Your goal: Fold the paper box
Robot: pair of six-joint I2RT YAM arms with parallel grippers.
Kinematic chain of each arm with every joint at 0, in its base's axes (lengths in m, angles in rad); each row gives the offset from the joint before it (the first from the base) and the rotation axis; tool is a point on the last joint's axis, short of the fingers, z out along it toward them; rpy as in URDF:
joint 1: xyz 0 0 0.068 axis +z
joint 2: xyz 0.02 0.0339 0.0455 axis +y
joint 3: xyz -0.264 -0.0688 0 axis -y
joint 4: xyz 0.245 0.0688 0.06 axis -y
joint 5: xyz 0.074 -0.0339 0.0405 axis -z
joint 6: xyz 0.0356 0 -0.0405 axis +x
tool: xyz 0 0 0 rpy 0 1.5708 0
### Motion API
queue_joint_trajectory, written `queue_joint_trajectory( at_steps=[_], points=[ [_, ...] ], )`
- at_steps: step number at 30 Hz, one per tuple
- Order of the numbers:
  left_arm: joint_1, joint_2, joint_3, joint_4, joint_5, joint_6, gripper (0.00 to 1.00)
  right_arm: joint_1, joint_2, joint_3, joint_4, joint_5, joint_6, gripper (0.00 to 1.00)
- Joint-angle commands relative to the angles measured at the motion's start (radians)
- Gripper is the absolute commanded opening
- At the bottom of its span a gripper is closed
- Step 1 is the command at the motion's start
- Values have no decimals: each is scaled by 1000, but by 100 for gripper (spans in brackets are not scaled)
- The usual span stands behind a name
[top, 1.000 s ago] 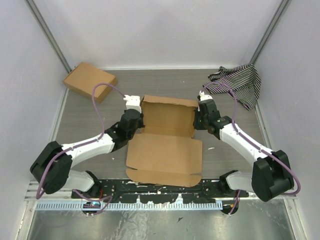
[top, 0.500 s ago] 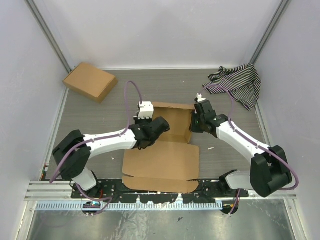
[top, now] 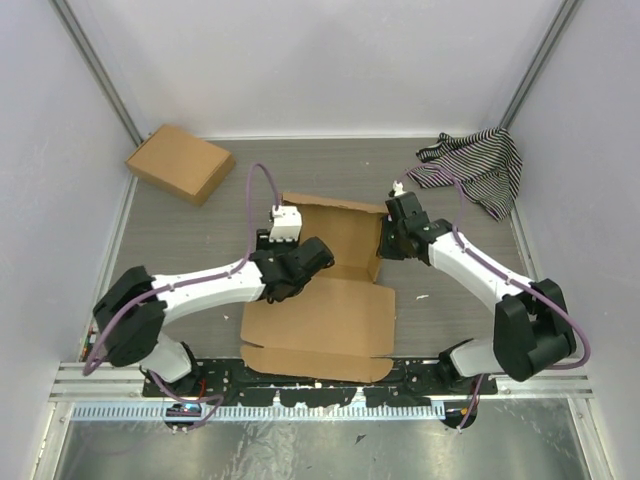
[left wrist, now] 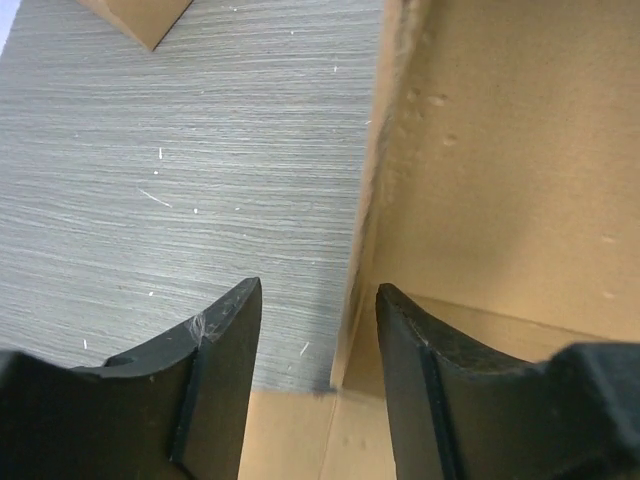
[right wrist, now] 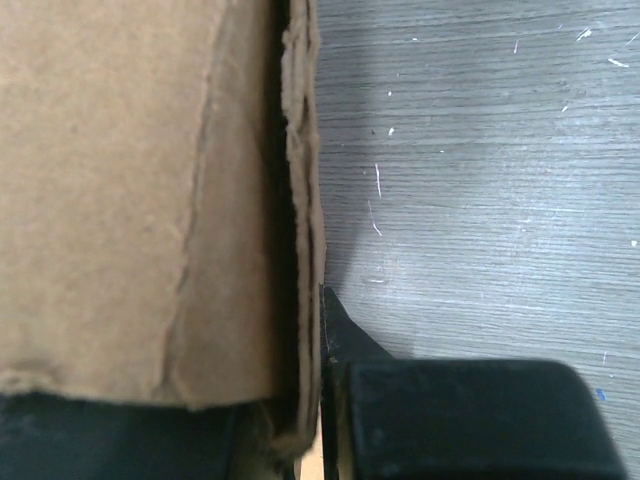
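The paper box (top: pixel 322 315) lies mid-table as a brown die-cut sheet: its near panel is flat and its far half has raised walls. My left gripper (top: pixel 320 250) is open at the box's left wall. In the left wrist view the gripper (left wrist: pixel 318 290) straddles that wall's edge (left wrist: pixel 352 300), one finger over the table and one inside the box (left wrist: pixel 500 150). My right gripper (top: pixel 383 245) is shut on the doubled-over right wall. The right wrist view shows the cardboard (right wrist: pixel 120 180) pinched in the gripper (right wrist: pixel 305 340), with one finger hidden behind the flap.
A second, fully formed brown cardboard box (top: pixel 180 163) sits at the far left; its corner (left wrist: pixel 140 15) shows in the left wrist view. A striped cloth (top: pixel 475 170) is bunched at the far right. White walls close in three sides.
My left gripper turned at the box's left wall and opened. The box slid slightly left and toward me. The right gripper kept its hold.
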Motion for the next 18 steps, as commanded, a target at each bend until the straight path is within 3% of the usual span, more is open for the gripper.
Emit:
queue_joint_trajectory(
  at_steps=[1,8,15,18],
  points=[
    [3,-126,-5,-44,59,27,57,-4,18,52,38,-3,38,5],
    [4,-291,5,-116,115,54,59,-3,59,65,40,-9,45,10],
    [57,-449,33,-219,205,71,59,-3,66,121,10,-111,30,59],
    [69,-501,31,-256,230,71,59,-3,54,165,-41,-107,-6,63]
  ],
)
